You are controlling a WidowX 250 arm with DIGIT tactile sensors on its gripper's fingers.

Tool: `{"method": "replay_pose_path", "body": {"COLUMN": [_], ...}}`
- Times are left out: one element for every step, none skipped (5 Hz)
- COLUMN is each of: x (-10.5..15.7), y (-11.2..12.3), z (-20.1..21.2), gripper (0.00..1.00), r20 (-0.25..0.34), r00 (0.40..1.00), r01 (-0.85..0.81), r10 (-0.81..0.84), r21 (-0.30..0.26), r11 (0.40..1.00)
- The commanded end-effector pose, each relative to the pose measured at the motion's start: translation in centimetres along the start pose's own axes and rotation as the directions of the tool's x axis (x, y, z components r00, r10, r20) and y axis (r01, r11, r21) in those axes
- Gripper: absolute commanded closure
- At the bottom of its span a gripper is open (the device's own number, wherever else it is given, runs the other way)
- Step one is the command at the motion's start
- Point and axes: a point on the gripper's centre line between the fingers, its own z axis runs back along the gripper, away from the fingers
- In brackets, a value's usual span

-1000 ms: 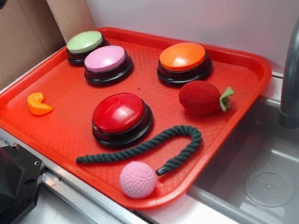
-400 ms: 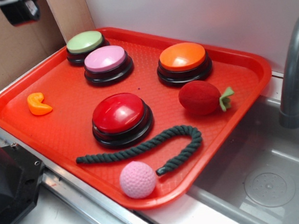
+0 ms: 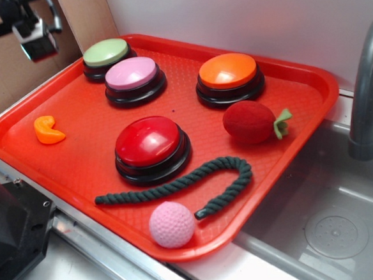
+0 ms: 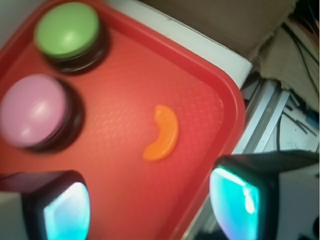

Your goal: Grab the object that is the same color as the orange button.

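The orange crescent piece (image 3: 48, 130) is lying flat on the red tray (image 3: 297, 74) near its left rim, well apart from everything else — bare tray floor is showing on all sides of it. In the wrist view the piece (image 4: 163, 133) is sitting between the tray's curved corner edge and the pink button (image 4: 34, 110), with the green button (image 4: 67, 30) farther off. The gripper (image 4: 150, 202) is hanging above with its jaws wide apart, one finger pad (image 4: 66, 210) over the tray and the other (image 4: 234, 207) out past the rim. The orange button (image 3: 228, 78) is standing toward the tray's far side, beside the red plush strawberry (image 3: 252, 122) — the red button (image 3: 151, 147) is occupying the middle.
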Motion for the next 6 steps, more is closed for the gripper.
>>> {"method": "replay_pose_path", "body": {"x": [1.4, 1.1, 0.9, 1.0, 0.8, 0.5], "y": [1.6, 1.9, 2.0, 2.3, 2.1, 2.0], "z": [-3.9, -6.2, -7.9, -9.0, -10.2, -10.5], "gripper": [0.00, 0.00, 0.00, 0.00, 0.00, 1.00], "r20": [0.049, 0.025, -0.038, -0.042, -0.052, -0.065], "r00": [0.992, 0.991, 0.991, 0.988, 0.990, 0.989], "r01": [-0.117, -0.130, -0.126, -0.149, -0.127, -0.127], "r10": [0.115, 0.129, 0.128, 0.151, 0.131, 0.132], "r21": [0.048, 0.060, 0.054, 0.066, 0.083, 0.080], "r11": [0.992, 0.990, 0.991, 0.987, 0.988, 0.989]}}
